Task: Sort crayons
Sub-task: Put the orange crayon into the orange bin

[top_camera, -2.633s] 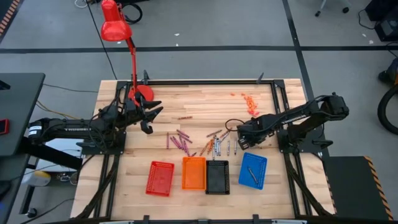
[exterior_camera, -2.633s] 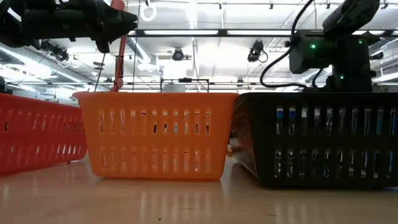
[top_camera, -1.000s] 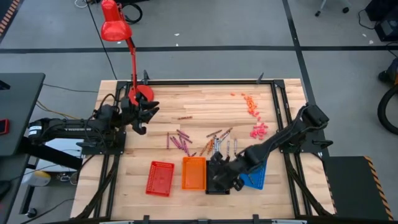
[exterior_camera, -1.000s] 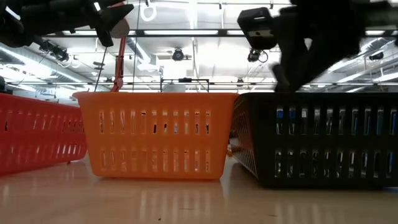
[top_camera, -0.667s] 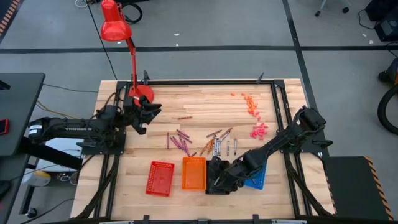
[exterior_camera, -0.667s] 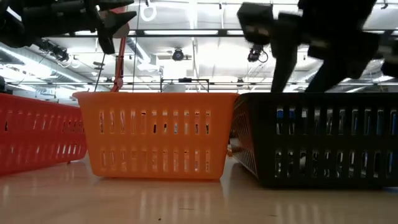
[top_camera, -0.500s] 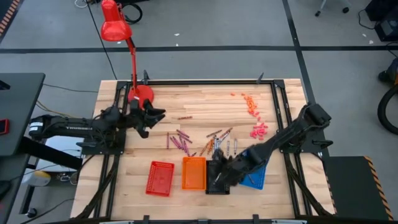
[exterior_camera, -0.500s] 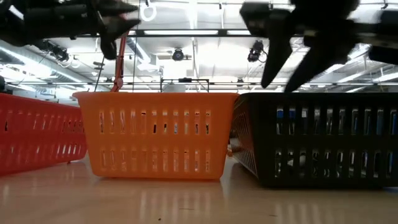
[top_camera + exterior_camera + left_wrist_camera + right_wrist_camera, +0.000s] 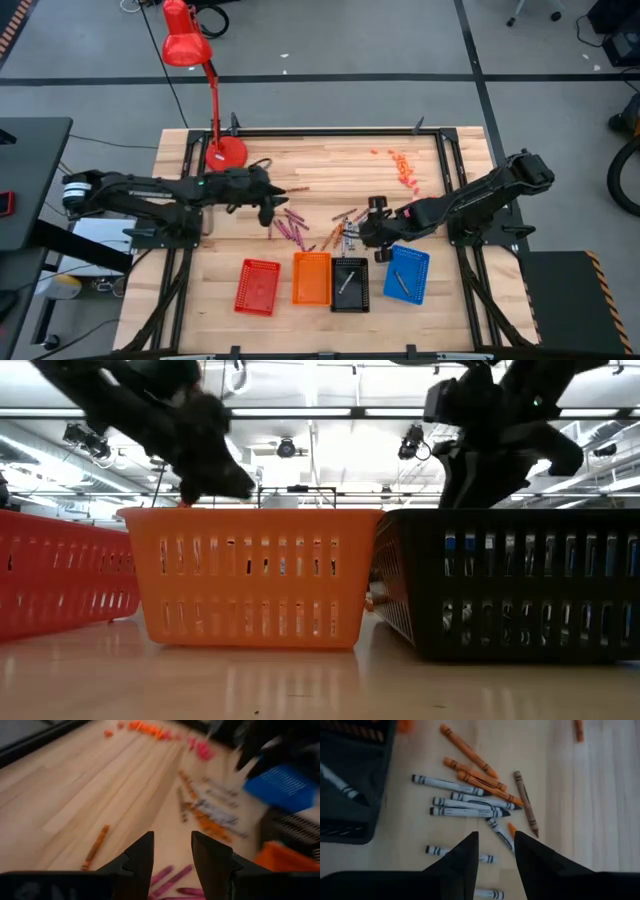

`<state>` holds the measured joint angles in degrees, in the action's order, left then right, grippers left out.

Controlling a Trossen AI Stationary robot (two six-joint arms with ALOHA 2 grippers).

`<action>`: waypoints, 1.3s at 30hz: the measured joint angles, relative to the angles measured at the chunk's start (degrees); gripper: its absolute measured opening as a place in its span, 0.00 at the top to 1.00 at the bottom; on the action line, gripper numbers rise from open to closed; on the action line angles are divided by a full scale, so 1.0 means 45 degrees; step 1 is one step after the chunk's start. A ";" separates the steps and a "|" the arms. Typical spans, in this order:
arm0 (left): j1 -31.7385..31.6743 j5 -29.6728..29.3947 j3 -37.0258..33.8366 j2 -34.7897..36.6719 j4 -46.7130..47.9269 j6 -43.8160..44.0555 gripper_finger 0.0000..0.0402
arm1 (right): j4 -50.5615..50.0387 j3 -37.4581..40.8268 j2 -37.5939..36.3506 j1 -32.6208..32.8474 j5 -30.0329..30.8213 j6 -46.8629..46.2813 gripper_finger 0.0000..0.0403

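Crayons lie loose mid-table: a maroon-purple bunch (image 9: 290, 228), an orange and grey-white bunch (image 9: 346, 232) (image 9: 470, 800), and one orange-brown crayon (image 9: 297, 188) (image 9: 95, 847) apart on the far side. One crayon (image 9: 345, 283) lies in the black tray (image 9: 350, 270), another (image 9: 402, 282) in the blue tray (image 9: 412, 262). My left gripper (image 9: 272, 205) (image 9: 172, 852) hovers open at the maroon bunch's far left. My right gripper (image 9: 364, 230) (image 9: 494, 850) hangs open over the right edge of the grey-white crayons.
The red tray (image 9: 258, 286) and the orange tray (image 9: 311, 277) stand beside the black and blue ones along the near edge. A red desk lamp's base (image 9: 226, 152) sits at the far left. Small pink and orange bits (image 9: 402, 165) lie at the far right.
My right gripper opened over the black tray, where a crayon now lies, then swung up and toward the far edge, to the loose crayons. My left arm stretched toward the table's middle and tipped down, and its gripper, still open, came to the maroon bunch.
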<state>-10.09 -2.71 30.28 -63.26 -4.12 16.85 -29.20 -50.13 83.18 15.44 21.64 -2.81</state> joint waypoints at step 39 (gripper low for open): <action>-0.2302 0.0052 0.3198 -0.8283 0.0861 -0.4026 0.72 | 0.6919 0.4610 -0.2531 -0.0976 0.0552 -0.0348 0.68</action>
<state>-20.45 -2.47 44.67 -100.53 -0.24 -1.26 1.94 -29.39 71.79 11.05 24.12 -4.38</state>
